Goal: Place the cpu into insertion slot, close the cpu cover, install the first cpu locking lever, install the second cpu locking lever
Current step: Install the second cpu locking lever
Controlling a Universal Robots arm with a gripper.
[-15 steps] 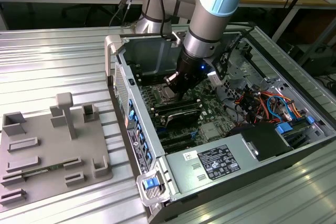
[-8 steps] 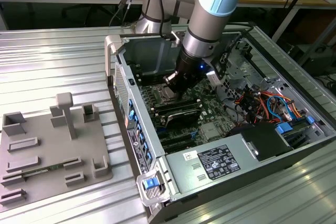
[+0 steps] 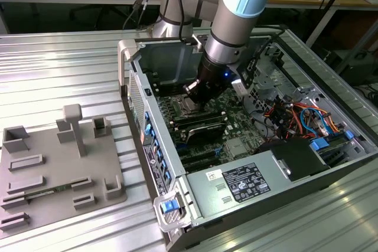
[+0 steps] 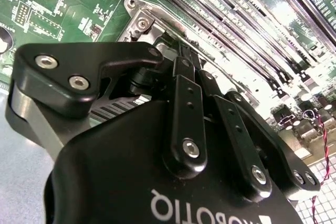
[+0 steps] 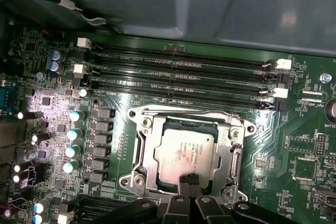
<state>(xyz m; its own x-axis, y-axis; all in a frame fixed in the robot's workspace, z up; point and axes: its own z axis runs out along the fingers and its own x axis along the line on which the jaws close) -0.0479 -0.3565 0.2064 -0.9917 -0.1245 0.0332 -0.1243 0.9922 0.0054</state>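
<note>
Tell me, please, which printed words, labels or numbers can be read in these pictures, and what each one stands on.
None reads clearly.
On the gripper: white lettering across its body, upside down and cut off.
On the power supply label: print too small to read.
On the cpu: faint print, blurred.
On the motherboard: white markings, too small to read.

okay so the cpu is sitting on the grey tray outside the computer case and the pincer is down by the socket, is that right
Not quite. The cpu is already lying in the insertion slot on the motherboard, as the first wrist view shows, not on the grey tray. The pincer is indeed down by the socket.
</note>
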